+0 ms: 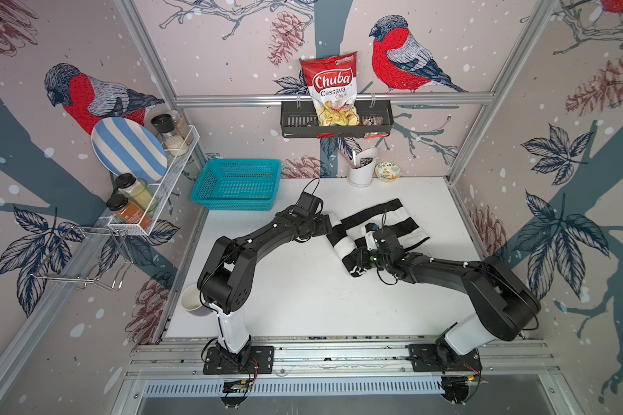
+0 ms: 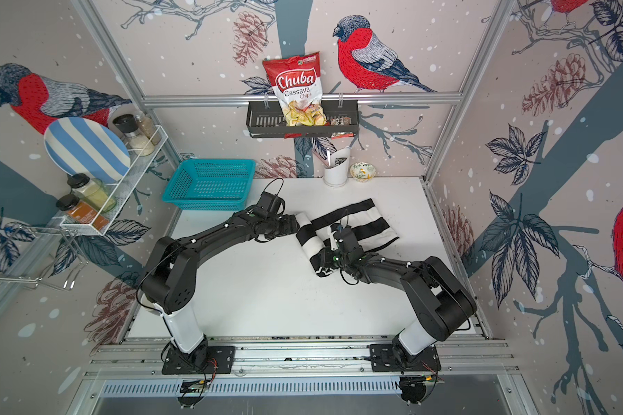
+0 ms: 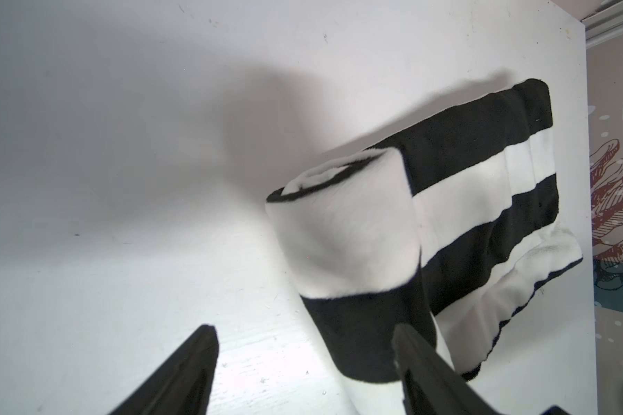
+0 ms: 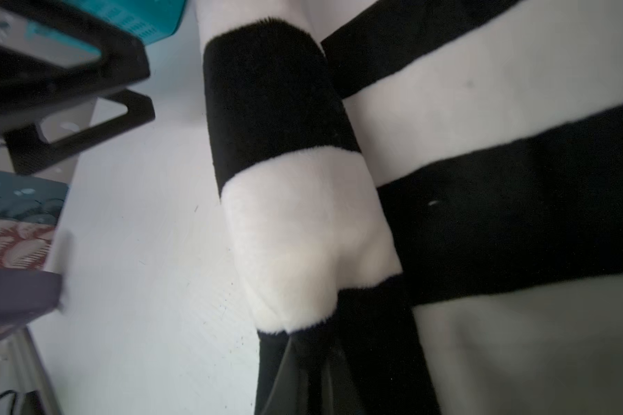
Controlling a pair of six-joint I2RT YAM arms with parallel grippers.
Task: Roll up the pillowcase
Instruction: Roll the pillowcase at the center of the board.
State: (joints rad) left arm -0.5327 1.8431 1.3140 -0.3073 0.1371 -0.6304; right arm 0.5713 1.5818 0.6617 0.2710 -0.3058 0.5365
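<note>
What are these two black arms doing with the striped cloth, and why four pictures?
They are two robot arms mounted at the front of a white table. Two pictures look down from overhead; the other two come from a camera on each wrist. On the table lies a black-and-white striped pillowcase, partly rolled; a teal basket sits at the back. The right gripper is shut, pinching the roll's near end; the left gripper stands open at the far end, gripping nothing.

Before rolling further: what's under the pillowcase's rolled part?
The pillowcase roll lies on the white table, flat striped remainder trailing beside it. Anything beneath the roll is covered.
</note>
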